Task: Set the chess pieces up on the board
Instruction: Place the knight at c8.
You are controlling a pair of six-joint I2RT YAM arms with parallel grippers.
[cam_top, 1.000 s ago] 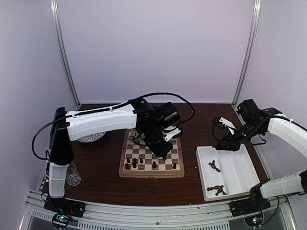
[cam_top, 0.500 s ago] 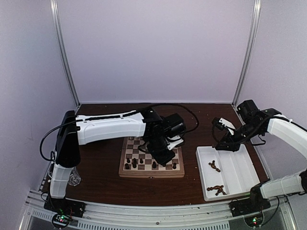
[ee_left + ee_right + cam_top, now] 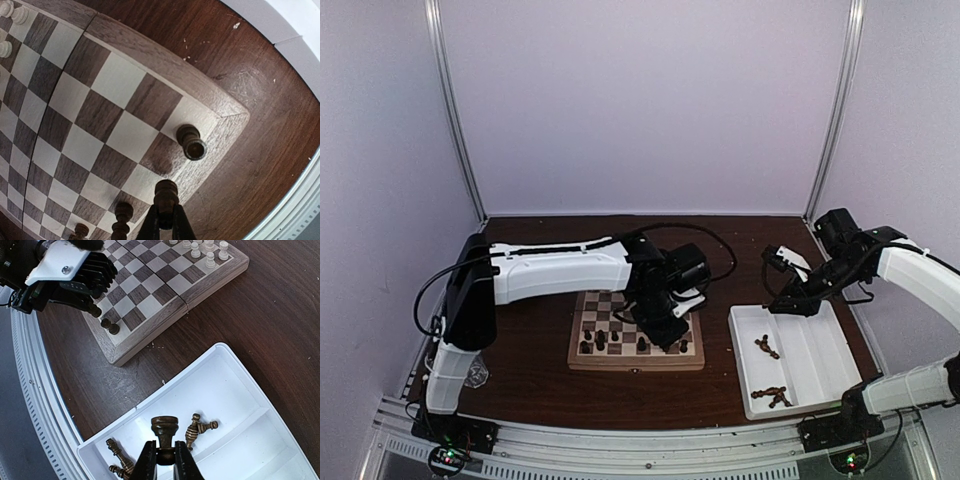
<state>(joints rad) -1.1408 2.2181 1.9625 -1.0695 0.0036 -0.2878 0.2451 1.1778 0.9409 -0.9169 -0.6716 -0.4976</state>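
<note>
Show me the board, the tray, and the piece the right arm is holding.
board (image 3: 635, 364), top view, near border
tray (image 3: 240, 390), right wrist view, bare floor
held piece (image 3: 164, 427), right wrist view, its head

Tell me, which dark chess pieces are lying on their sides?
The loose pieces in the white tray; the standing pieces on the board are all upright.

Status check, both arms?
Left gripper shut on dark brown wooden chessman over corner of checkered wooden board. Right gripper shut on another dark chessman above white divided tray. Standing dark piece adjacent.
</note>
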